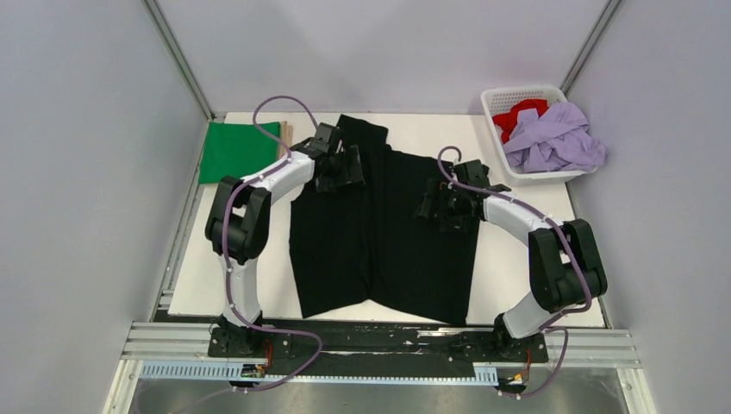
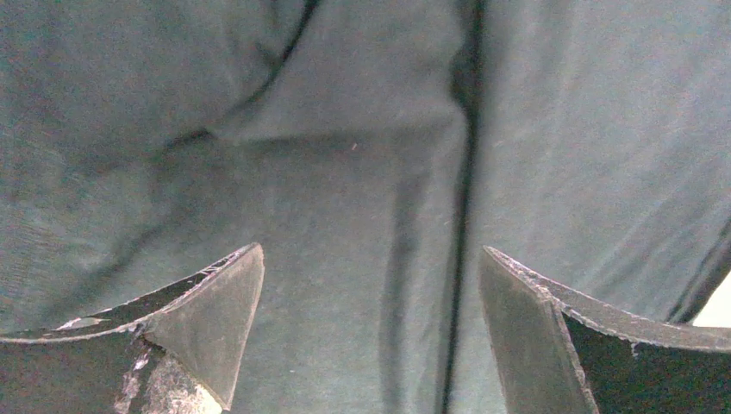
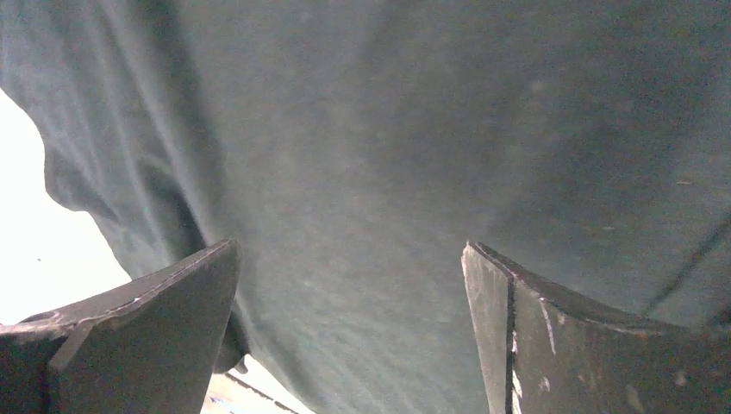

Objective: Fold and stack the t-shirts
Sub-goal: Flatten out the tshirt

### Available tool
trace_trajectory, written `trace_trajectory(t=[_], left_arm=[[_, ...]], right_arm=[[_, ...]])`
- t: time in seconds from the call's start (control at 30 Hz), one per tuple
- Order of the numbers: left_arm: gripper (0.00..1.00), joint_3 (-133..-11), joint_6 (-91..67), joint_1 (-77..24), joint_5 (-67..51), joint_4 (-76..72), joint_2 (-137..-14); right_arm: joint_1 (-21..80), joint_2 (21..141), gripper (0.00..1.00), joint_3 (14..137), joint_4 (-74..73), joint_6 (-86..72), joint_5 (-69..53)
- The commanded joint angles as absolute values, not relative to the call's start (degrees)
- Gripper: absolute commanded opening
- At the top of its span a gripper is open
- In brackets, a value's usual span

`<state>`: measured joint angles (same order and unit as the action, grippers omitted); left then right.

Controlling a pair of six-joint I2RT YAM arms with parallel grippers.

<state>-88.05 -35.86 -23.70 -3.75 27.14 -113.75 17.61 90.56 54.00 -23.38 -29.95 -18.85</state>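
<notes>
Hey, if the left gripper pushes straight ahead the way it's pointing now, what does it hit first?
Most likely the large black cloth t-shirt: it fills the view between the open fingers of the left gripper. How far off it lies is unclear.

place: robot lab cell | evidence: grey walls (image 1: 86,172), aluminium rail (image 1: 168,341), white tabletop (image 1: 431,129), bolted arms (image 1: 246,216)

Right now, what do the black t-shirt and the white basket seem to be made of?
Black t-shirt: soft cloth, possibly cotton knit, with a matte finish. It lies limp on the table with creases and folds, and up close its surface looks dull and finely textured.
White basket: probably moulded plastic, smooth and slightly glossy. Its walls form a rigid open lattice.
</notes>
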Motion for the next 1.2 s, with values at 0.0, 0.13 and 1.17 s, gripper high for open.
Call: trace_trajectory(t=[0.0, 0.13, 1.17], left_arm=[[1.00, -83.2, -36.9, -23.5, -5.6, 25.4, -116.5], [1.00, -77.5, -38.9, -19.4, -9.1, 23.8, -116.8], [1.00, -73.2, -32.5, -11.8, -4.4, 33.6, -97.5]], right_arm=[[13.1, 91.8, 1.00, 52.2, -24.0, -31.7, -16.0], [7.9, 88.6, 1.00, 47.7, -24.4, -32.0, -13.5], [4.8, 69.0, 1.00, 49.0, -33.2, -31.0, -7.1]])
